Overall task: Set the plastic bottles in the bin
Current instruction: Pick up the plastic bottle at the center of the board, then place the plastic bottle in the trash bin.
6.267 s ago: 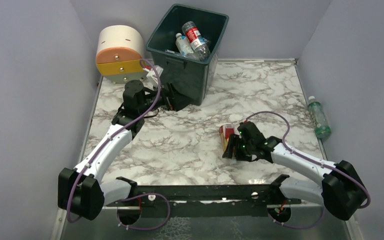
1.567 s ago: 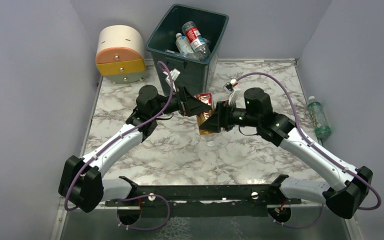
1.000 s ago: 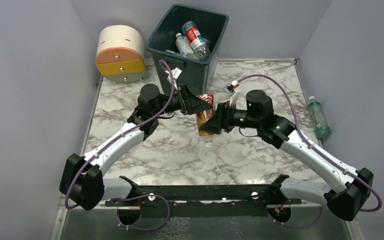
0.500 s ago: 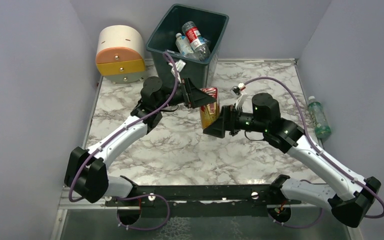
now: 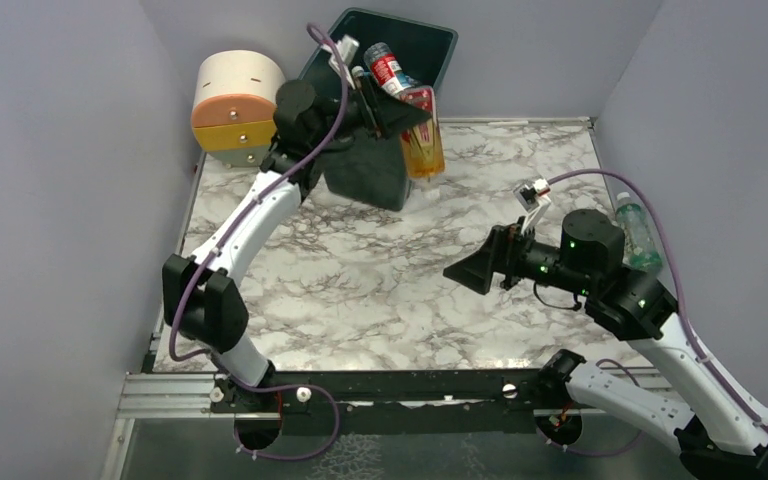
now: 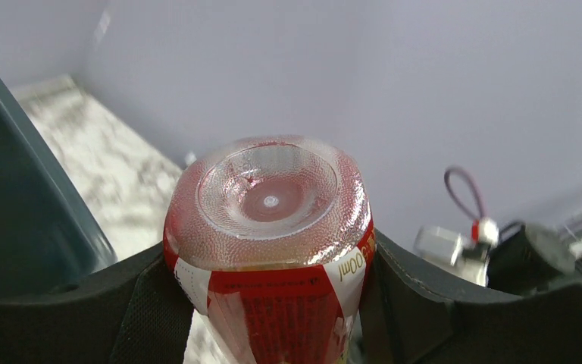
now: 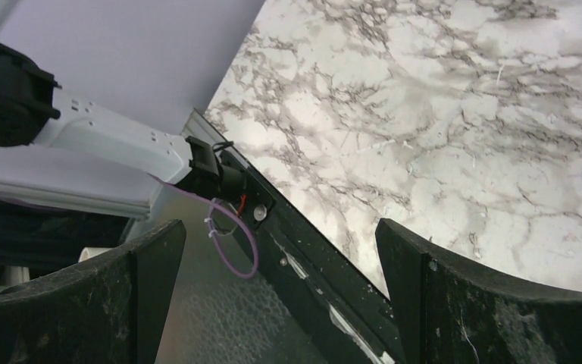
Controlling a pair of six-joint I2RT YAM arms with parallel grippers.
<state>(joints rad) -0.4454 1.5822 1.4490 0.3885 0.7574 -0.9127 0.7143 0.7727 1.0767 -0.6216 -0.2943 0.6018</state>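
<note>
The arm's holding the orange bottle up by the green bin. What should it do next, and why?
Probably carry it a little further over the opening of the bin, then let go. The left gripper is shut on the orange bottle, which hangs by the bin's near corner, not clearly above the opening, so dropping now might miss.

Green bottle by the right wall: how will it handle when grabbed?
The green bottle seems to lie on its side and is round-bodied, so a nudge would probably roll it. It looks like thin clear plastic: likely light, and it may dent if squeezed. The wall close beside it could cramp the grasp.
</note>
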